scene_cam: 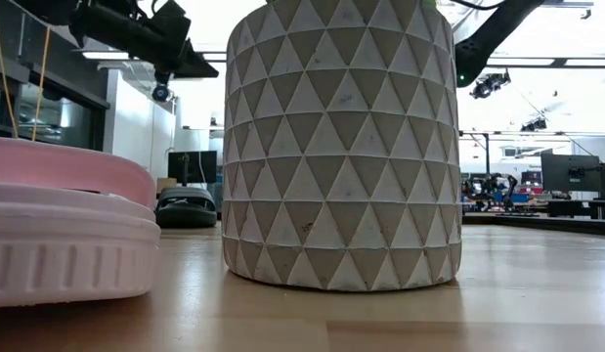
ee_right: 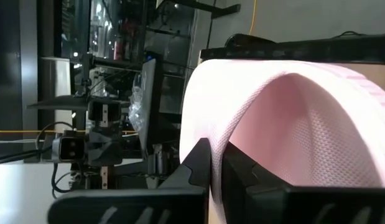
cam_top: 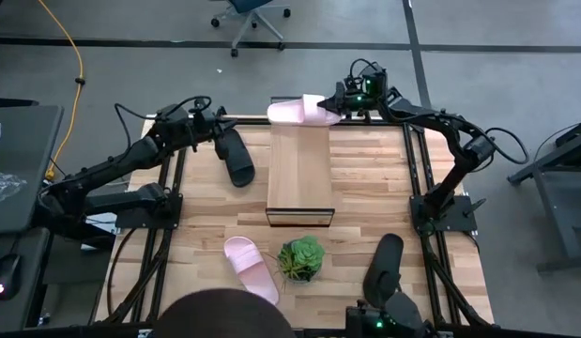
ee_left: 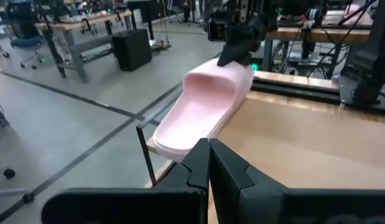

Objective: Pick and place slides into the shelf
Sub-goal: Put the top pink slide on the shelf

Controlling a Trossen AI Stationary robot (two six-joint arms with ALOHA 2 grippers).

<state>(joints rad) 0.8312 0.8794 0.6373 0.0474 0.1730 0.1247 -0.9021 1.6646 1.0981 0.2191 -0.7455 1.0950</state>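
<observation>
Pink slide (cam_top: 302, 111) pinched by right claw (cam_top: 341, 99) at shelf (cam_top: 299, 169) end; left claw (cam_top: 218, 134) pressed together

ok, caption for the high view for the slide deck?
Right gripper shut on pink slide at the shelf's far end.

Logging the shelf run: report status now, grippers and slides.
Right gripper shut on pink slide at shelf's far end. Left gripper shut, by black slide. Two slides wait near the plant.
</observation>
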